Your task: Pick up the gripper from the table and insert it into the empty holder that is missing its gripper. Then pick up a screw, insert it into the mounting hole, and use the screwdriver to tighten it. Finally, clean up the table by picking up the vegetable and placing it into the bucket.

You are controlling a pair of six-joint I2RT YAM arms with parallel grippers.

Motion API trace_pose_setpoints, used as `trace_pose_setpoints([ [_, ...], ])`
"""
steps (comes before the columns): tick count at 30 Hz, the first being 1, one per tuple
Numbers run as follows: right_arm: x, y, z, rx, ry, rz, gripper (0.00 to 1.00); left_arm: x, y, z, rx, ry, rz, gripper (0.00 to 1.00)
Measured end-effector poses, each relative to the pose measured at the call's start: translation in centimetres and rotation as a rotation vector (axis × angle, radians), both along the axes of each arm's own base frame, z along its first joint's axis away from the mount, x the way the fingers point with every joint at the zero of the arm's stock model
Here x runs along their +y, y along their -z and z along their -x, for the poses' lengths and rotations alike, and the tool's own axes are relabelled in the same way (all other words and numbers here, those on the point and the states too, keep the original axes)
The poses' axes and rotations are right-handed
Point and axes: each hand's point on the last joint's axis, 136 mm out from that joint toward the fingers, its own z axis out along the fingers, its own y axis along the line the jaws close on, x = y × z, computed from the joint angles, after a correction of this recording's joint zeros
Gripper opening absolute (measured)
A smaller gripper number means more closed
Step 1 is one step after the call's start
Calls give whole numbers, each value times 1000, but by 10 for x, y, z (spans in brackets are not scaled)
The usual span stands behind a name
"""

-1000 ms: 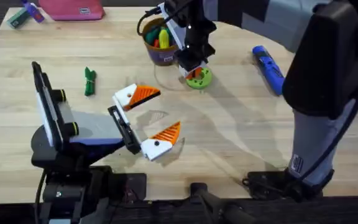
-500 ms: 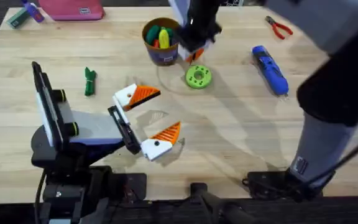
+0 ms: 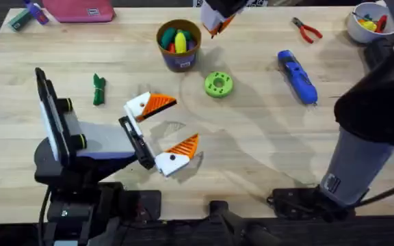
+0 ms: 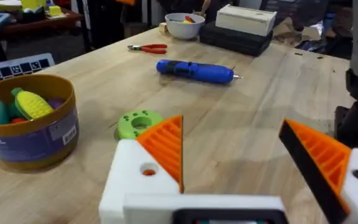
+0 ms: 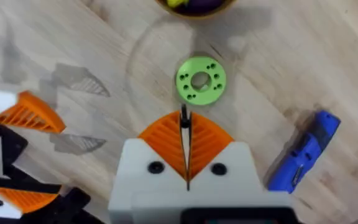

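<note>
The right gripper (image 3: 217, 15) is cut off by the overhead view's top edge (whether its fingers hold a screw is unclear).

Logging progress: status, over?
Left gripper open, low at table. Right gripper shut, raised; green round plastic disc below. Stubby blue screwdriver lying untouched. Nothing blocks it.

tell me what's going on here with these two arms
The right gripper hangs shut, high above the green disc; I cannot tell whether it pinches a screw. The left gripper sits open, low over the table, with an orange tip on each finger. The blue screwdriver and the green vegetable lie untouched on the table, the vegetable not yet in the bucket.
</note>
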Motion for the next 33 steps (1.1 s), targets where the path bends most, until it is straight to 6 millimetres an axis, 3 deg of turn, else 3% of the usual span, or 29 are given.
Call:
trace_pose_setpoints([
  [6, 22, -20, 14, -71, -164, -9, 6, 0, 0, 0, 0, 0, 0, 985],
  [20, 93, -21, 88, -84, -661, -21, 6, 0, 0, 0, 0, 0, 0, 987],
  [33, 111, -22, 113, -60, -843, -90, 6, 0, 0, 0, 0, 0, 0, 986],
])
